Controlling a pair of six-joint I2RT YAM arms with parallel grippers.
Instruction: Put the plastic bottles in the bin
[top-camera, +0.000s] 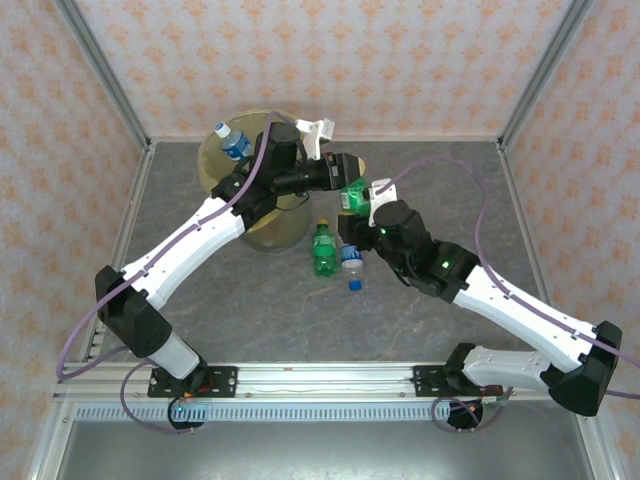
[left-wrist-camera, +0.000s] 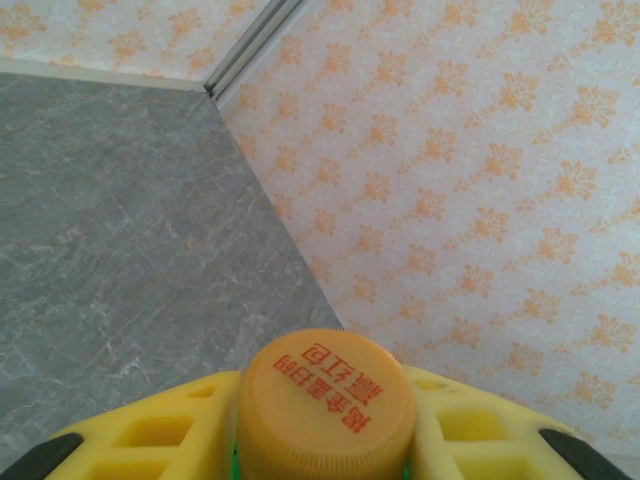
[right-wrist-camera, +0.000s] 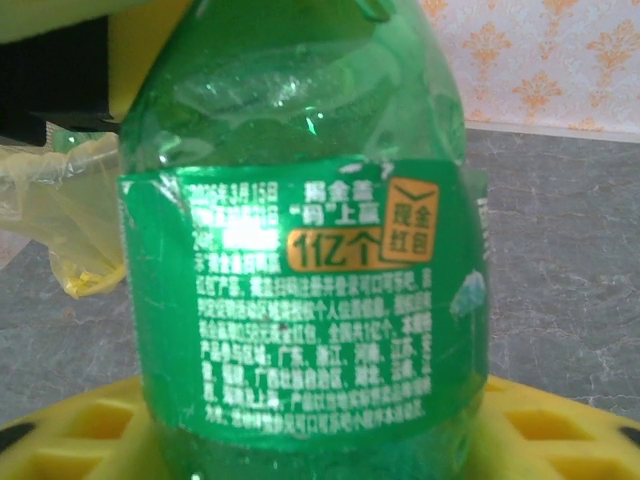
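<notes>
Two hands meet on one green bottle (top-camera: 350, 196) held above the surface (top-camera: 300, 330), just right of the bin (top-camera: 213, 170). The left hand (top-camera: 343, 180) is pinched on its orange-yellow cap (left-wrist-camera: 326, 400), with yellow pads (left-wrist-camera: 150, 432) tight against either side, and the right hand (top-camera: 362, 205) is clamped round the labelled body (right-wrist-camera: 300, 300), its pads (right-wrist-camera: 560, 420) pressed to the lower sides. This reads as a pass from right to left, so the right hand should spread only once the cap grip is firm, then draw straight back without dragging the bottle. A cap is a small, smooth hold, and the body will likely swing beneath it once freed. The left arm should then carry the bottle well over the yellow-lined opening before letting go, not release it at the rim. The bottle is translucent green plastic and looks empty, with a wrinkled green label carrying white print and an orange badge. One blue-capped bottle (top-camera: 232, 140) lies in the bin by its far rim; another green bottle (top-camera: 324, 250) and a clear bottle (top-camera: 351, 265) lie side by side on the surface near the bin's front.
</notes>
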